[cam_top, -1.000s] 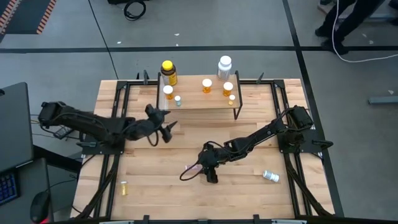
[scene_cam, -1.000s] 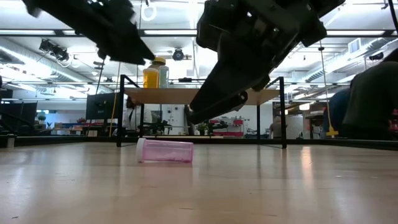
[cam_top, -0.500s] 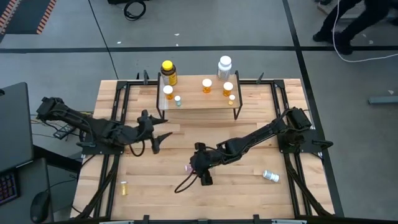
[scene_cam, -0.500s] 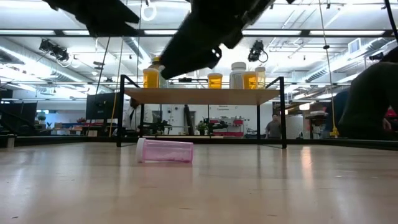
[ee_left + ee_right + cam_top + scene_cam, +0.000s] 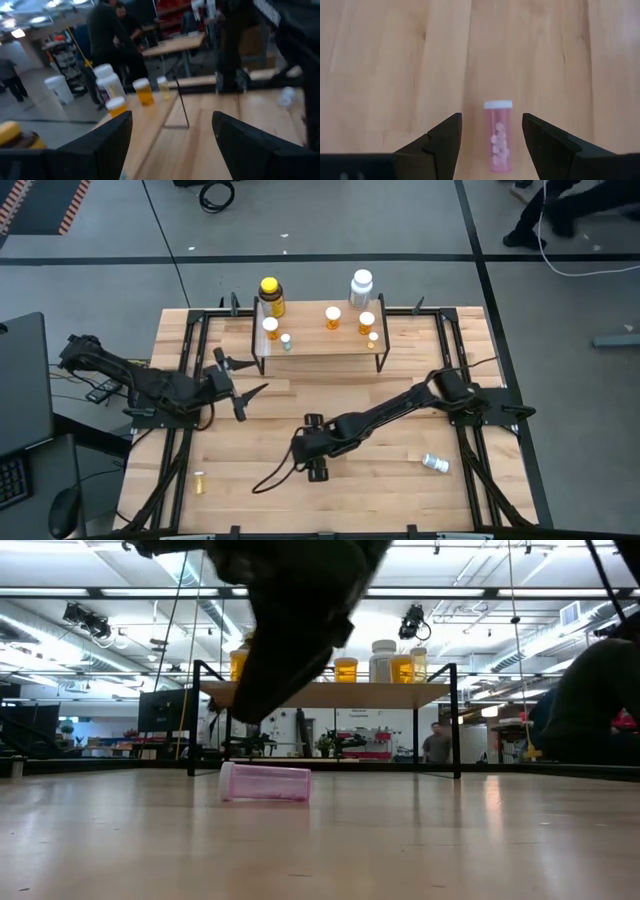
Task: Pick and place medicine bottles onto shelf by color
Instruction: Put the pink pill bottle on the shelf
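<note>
Wooden desk (image 5: 250, 510) carries a pink vial (image 5: 498, 135) lying flat directly under the right hand (image 5: 492, 140), whose spread fingers straddle it for a likely grasp, while the left hand (image 5: 238, 387), also spread and empty, rises near the shelf (image 5: 320, 340).

From above, your right arm (image 5: 380, 415) hides the pink vial (image 5: 498, 135), and the low view crops that arm to a dark mass.

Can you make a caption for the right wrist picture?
Open right claw hovers over a pink white-capped vial lying on the wooden table.
</note>
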Motion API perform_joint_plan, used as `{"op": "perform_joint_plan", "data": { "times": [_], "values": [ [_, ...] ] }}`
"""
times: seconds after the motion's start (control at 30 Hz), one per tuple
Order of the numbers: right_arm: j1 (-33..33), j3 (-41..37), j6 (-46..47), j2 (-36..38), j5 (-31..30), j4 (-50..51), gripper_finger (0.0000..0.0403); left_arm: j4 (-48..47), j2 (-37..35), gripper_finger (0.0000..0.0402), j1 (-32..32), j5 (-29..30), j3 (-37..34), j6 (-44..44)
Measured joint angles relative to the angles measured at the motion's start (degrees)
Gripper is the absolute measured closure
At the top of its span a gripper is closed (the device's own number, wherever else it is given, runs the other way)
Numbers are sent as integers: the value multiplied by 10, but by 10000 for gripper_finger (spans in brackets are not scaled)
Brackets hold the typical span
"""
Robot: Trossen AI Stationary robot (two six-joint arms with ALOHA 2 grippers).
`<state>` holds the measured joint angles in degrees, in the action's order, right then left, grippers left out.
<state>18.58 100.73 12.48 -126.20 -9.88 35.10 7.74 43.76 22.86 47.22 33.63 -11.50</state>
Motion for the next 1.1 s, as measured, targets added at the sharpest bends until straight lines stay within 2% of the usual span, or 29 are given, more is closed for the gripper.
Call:
{"op": "perform_joint_plan", "data": {
  "times": [0.17, 0.33, 0.5, 0.9, 1.1],
  "values": [
    [1, 116, 18, -54, -25, 117, 186, 15, -42, 118, 17, 2, 1, -31],
    [1, 170, 29, -91, -14, 182, 186, -1, -91, 118, 47, 3, 1, -27],
    [0, 174, 60, -98, 16, 184, 185, -43, -122, 118, 84, 3, 1, -2],
    [-3, 171, 73, -115, -1, 169, 185, -103, -123, 118, 140, 3, 1, 70],
    [-2, 170, 75, -134, -15, 168, 186, -148, -123, 118, 154, 4, 1, 146]
  ]
}}
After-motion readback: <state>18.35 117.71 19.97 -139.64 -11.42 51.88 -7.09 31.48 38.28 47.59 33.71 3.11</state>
